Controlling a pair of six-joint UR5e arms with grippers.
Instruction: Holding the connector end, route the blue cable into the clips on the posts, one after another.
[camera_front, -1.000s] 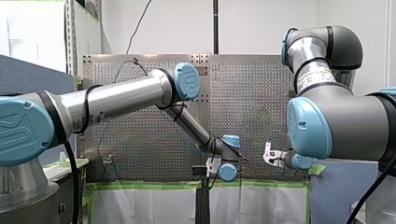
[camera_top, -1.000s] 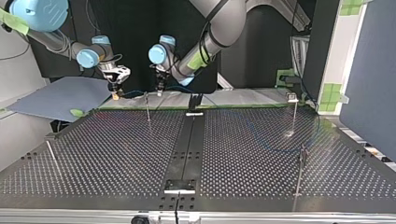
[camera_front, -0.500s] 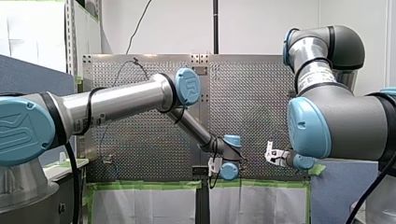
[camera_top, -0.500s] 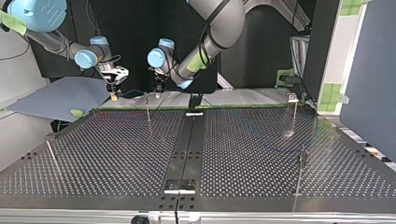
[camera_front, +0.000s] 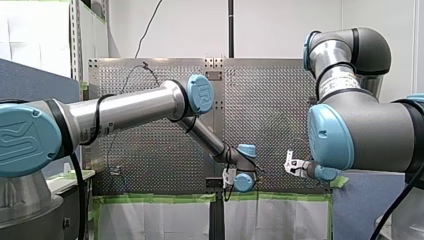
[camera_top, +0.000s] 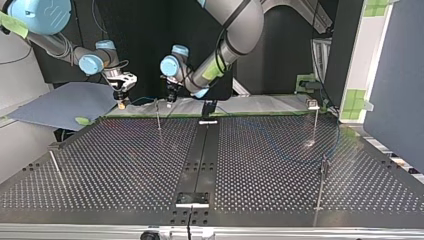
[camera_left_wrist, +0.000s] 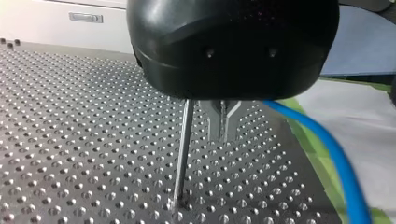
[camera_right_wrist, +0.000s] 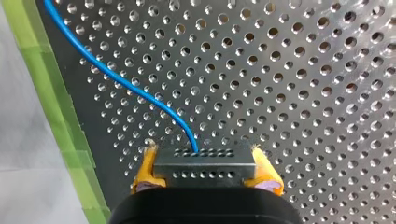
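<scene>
Only the right wrist view shows the grip. The right end effector (camera_right_wrist: 204, 156) has its yellow pads clamped on the connector (camera_right_wrist: 204, 170), and the blue cable (camera_right_wrist: 116, 77) curves away over the worktop (camera_right_wrist: 303, 70) toward green tape (camera_right_wrist: 56, 116). The left wrist view shows the left end effector (camera_left_wrist: 223, 133) with fingers together, just beside a post (camera_left_wrist: 183, 149); the cable passes alongside. The top view alone shows further posts (camera_top: 316, 122), well apart.

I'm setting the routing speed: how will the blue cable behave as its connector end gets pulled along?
Probably floppy: the blue cable curves loosely from the connector. Likely light, being thin, so it should trail easily. The right gripper clamps only the connector, so slack may swing.
</scene>
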